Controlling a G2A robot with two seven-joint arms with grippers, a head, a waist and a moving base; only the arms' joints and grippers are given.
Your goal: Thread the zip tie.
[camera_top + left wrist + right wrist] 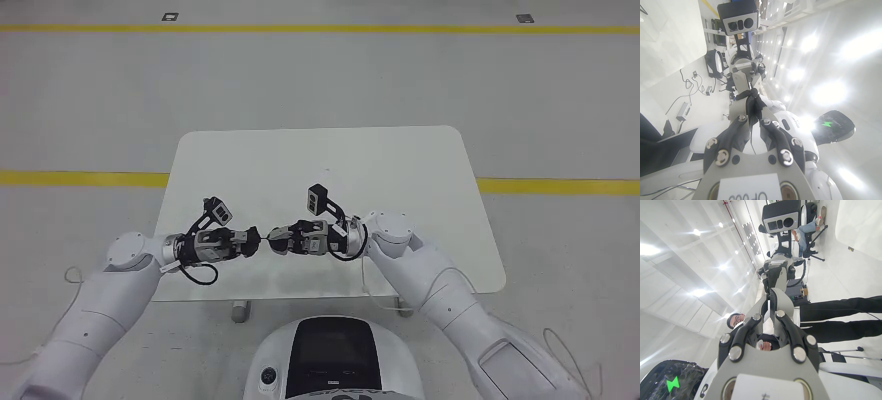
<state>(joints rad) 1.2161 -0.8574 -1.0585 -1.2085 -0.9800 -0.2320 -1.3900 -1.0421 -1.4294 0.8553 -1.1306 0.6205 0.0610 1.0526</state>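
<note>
top view: above desk's (400, 160) near edge, meeting tip to tip: left claw (252, 240), right claw (275, 241), both clamped shut on zip tie (264, 242), strung lengthwise between, equally near each.

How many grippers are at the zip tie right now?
2. The left gripper, shut on the zip tie, and the right gripper meet tip to tip over the table's near half. Two-armed rig, so none hidden.
</note>
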